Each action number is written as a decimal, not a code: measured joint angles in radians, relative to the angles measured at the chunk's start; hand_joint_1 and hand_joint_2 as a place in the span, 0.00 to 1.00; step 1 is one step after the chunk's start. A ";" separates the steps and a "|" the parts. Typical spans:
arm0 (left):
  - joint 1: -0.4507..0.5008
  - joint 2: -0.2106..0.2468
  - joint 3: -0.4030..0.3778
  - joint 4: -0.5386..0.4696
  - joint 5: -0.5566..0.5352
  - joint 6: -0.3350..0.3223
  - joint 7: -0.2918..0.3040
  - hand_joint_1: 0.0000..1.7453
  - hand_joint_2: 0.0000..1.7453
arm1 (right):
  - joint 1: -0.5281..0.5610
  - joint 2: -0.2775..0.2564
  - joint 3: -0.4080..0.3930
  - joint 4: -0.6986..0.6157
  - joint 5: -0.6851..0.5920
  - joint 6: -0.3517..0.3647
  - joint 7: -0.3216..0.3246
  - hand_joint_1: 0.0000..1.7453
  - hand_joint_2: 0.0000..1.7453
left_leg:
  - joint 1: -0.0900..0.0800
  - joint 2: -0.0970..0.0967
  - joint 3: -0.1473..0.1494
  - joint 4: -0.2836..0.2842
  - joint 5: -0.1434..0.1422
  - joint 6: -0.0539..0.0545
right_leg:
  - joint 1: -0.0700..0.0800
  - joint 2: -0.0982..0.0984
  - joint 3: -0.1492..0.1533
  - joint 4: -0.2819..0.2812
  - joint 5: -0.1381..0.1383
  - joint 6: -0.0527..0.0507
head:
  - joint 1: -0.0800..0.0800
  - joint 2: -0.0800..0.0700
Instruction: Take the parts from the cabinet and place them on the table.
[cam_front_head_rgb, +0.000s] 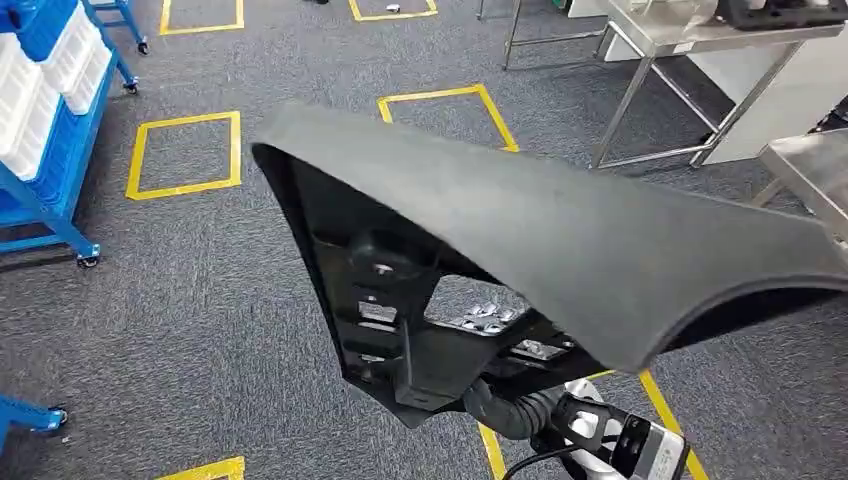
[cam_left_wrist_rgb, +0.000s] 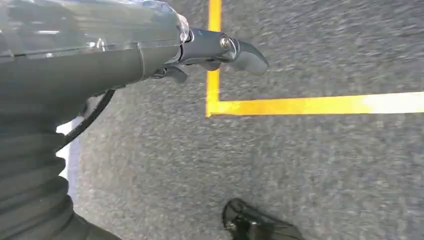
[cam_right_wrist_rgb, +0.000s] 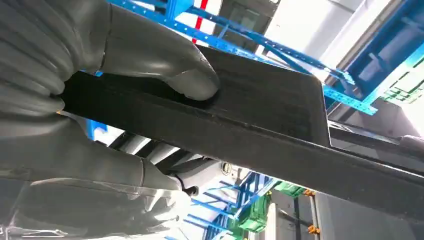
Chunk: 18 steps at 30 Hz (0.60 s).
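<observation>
**Part in hand, surface not yet reached**

At the left stands the blue cabinet (cam_front_head_rgb: 50, 150) with white bins. The left hand (cam_left_wrist_rgb: 220, 50) hangs over the carpet, its fingers curled in on nothing. The black part (cam_front_head_rgb: 560, 240) is carried mid-room, the right hand (cam_right_wrist_rgb: 100, 100) clamping it, thumb pressing its face. The steel surface (cam_front_head_rgb: 810, 175) waits at right; placing remains. The part hides the floor ahead.

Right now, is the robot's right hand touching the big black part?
Touching. In the right wrist view the right hand wraps around the black part: the thumb presses flat on its top face, with no gap between them.
</observation>
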<state>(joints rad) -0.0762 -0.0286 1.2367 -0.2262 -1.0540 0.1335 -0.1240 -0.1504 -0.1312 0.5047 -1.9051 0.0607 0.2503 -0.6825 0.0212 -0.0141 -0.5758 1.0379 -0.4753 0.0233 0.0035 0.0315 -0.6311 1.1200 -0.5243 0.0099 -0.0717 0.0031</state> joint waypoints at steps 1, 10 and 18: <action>0.002 0.000 0.001 0.000 0.001 0.000 -0.003 0.00 1.00 | -0.002 0.000 -0.005 0.004 -0.004 -0.003 0.000 0.99 1.00 | -0.003 0.011 0.000 -0.001 0.000 0.001 | -0.004 -0.014 -0.041 0.077 -0.036 0.005 | 0.000 0.000; 0.002 -0.004 0.008 0.000 0.012 0.010 -0.023 0.00 1.00 | 0.017 0.000 -0.016 0.024 0.027 -0.023 0.000 0.99 1.00 | -0.015 0.091 0.018 -0.004 -0.018 -0.010 | 0.022 -0.098 0.030 -0.091 0.063 -0.025 | 0.000 0.000; 0.008 -0.002 0.024 0.000 0.018 0.017 -0.023 0.00 1.00 | 0.059 0.000 -0.025 0.021 0.021 -0.033 0.000 0.99 1.00 | -0.008 0.025 -0.101 0.265 -0.148 -0.040 | 0.007 -0.014 0.055 -0.124 0.074 -0.050 | 0.000 0.000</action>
<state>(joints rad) -0.0687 -0.0305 1.2604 -0.2262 -1.0365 0.1503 -0.1469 -0.0910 -0.1312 0.4795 -1.8841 0.0816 0.2171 -0.6825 0.0132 0.0106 -0.6771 1.3025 -0.6233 -0.0164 0.0106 0.0172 -0.5759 0.9962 -0.4504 -0.0402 -0.0721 0.0030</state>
